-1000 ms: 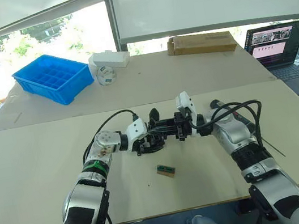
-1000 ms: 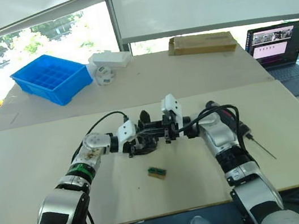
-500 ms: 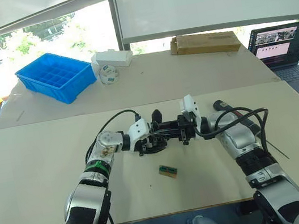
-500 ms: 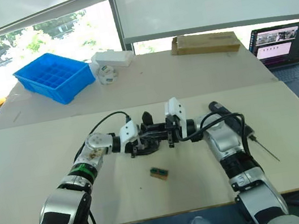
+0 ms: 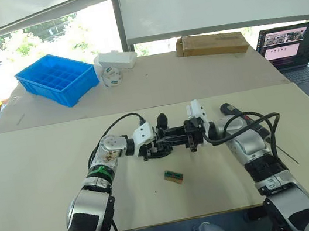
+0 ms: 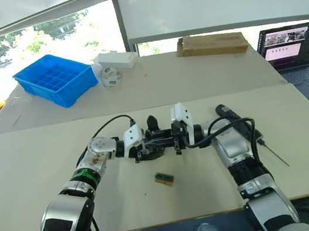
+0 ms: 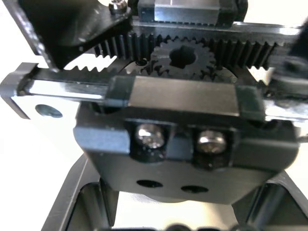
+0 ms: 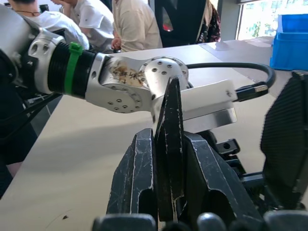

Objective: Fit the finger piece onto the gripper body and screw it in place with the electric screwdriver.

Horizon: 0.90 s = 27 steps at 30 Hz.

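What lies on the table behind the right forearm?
The electric screwdriver lies on the table behind the right forearm, its thin metal bit sticking out past the arm. The arm and its cable cover most of the tool's middle.

The electric screwdriver (image 6: pixel 233 119) lies partly hidden behind the right arm.

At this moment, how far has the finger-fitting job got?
Done: the left gripper holds the gripper body on the table; the right gripper is shut on the finger piece, brought beside the body. Whether it is seated cannot be told. Left: screwing; the electric screwdriver lies on the table behind the right arm.
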Each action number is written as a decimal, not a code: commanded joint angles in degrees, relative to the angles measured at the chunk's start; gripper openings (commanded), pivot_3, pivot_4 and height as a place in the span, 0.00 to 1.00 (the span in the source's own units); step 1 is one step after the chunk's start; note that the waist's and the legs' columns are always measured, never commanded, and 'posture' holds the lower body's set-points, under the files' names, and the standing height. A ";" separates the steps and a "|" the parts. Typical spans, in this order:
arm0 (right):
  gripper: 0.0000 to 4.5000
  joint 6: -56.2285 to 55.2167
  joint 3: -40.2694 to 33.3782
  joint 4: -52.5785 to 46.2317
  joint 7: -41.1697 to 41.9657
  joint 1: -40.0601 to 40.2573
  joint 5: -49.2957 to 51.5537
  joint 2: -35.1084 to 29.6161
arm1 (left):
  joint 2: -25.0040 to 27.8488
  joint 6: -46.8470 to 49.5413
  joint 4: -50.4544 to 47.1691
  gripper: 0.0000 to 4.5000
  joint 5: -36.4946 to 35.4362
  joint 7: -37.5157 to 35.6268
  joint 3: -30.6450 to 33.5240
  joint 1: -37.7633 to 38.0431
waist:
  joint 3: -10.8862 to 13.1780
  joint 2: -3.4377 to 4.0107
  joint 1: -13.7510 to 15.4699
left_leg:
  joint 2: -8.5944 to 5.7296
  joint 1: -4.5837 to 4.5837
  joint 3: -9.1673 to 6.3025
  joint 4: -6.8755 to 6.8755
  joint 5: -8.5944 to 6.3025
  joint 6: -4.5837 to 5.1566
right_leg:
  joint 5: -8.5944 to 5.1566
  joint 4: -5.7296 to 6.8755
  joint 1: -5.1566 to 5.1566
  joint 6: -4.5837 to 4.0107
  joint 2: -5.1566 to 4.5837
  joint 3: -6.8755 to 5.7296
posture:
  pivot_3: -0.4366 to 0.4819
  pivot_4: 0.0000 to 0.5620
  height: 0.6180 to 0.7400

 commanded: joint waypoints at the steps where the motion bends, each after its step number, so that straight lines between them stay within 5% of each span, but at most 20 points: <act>1: 0.08 1.87 4.23 0.38 1.24 2.03 -2.16 0.48 | -0.65 -0.93 -1.43 0.53 -0.35 -0.12 0.35 -1.65 | 0.00 0.00 0.00 | 0.00 0.00 0.00 0.00 0.00 0.00 | 0.00 0.00 -0.01 0.00 -0.01 0.00 | 0.48 0.27 0.98; 8: 0.08 -1.73 3.34 6.01 -4.23 -0.58 -5.85 2.09 | -0.85 -0.99 -1.49 0.53 -0.28 -0.17 0.31 -1.68 | 0.01 -0.01 -0.55 | 0.03 0.02 0.03 -0.01 0.00 0.00 | 0.00 0.01 -0.02 0.00 -0.01 0.02 | 0.48 0.27 0.98; 27: 0.08 -5.54 3.23 12.24 1.42 -4.03 -6.21 1.56 | -1.16 -0.90 -1.82 0.53 -0.35 -0.09 0.44 -1.59 | 0.01 0.00 -0.52 | 0.04 0.02 0.03 -0.01 0.02 -0.03 | 0.01 0.06 -0.08 -0.01 -0.10 0.03 | 0.48 0.27 0.98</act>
